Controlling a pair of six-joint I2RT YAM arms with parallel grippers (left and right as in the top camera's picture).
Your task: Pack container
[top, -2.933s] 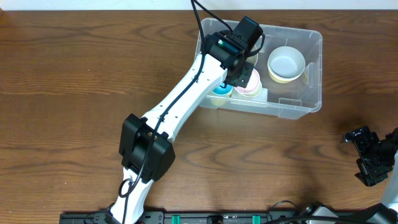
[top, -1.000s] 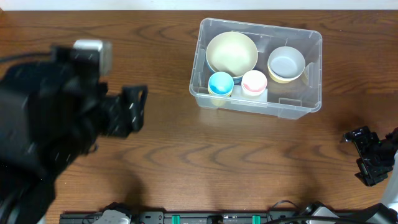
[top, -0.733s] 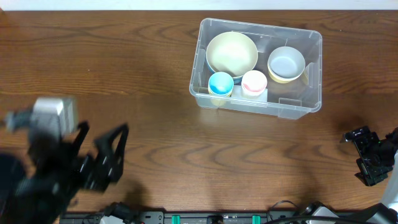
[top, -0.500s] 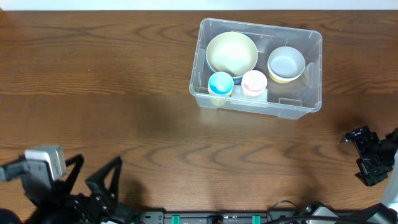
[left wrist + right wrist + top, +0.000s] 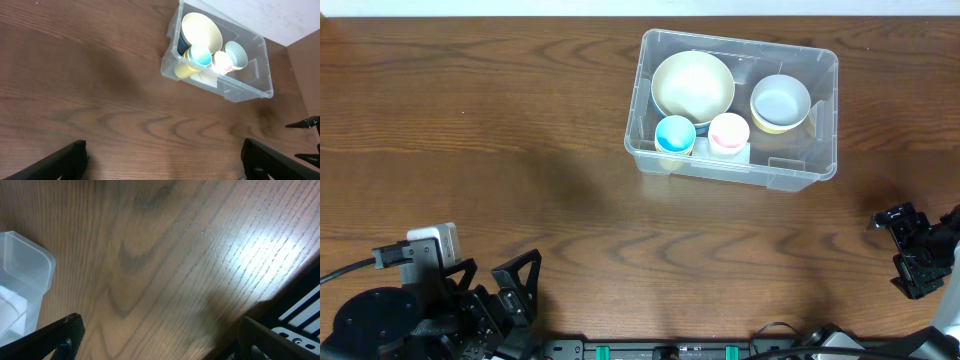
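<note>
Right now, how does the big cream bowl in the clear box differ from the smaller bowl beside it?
The cream bowl is clearly wider than the smaller bowl. The cream bowl is pale cream inside; the smaller bowl is whitish inside with a yellow outside. The cream bowl sits toward the left end of the container, the smaller bowl at its right end. Both are round, mouth-up, empty and inside it.
</note>
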